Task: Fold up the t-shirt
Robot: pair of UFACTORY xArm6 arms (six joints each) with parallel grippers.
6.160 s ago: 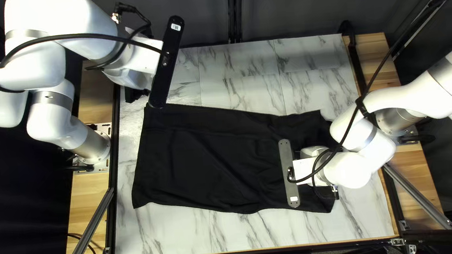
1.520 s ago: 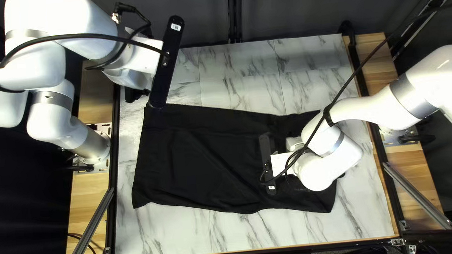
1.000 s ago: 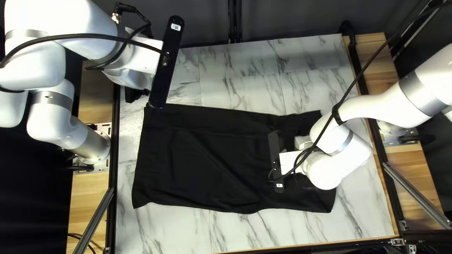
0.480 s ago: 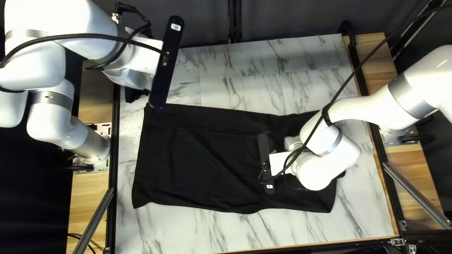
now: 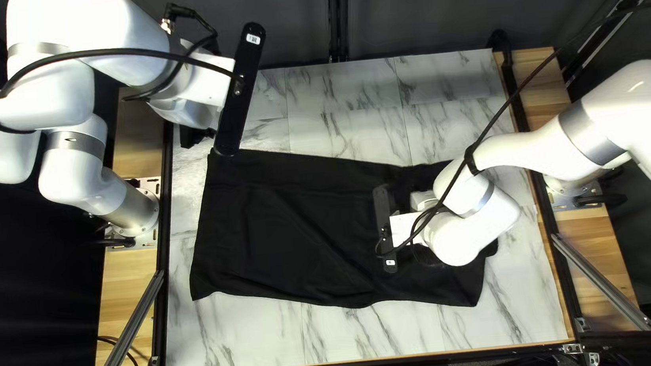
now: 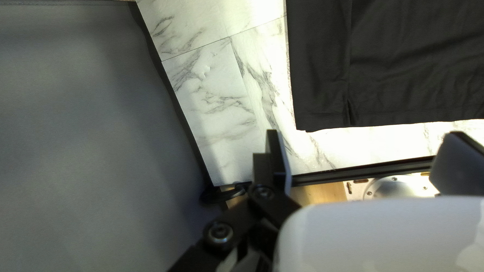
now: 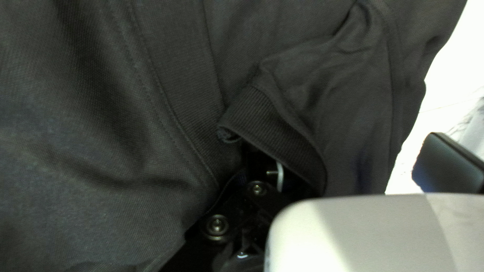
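Top left view: right pincer [image 5: 423, 200] now farther inward over t-shirt [image 5: 291, 234]

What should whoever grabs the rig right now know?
Left tool: open, nothing held, near the hem.
Right tool: open, at the shirt's rumpled end, one finger partly hidden by a ribbed band.
T-shirt: lying across the table, mostly flat toward the left arm.
Done: laid out lengthwise; can't tell if any fold is made.
To do: fold it compact, probably after smoothing the rumpled end.
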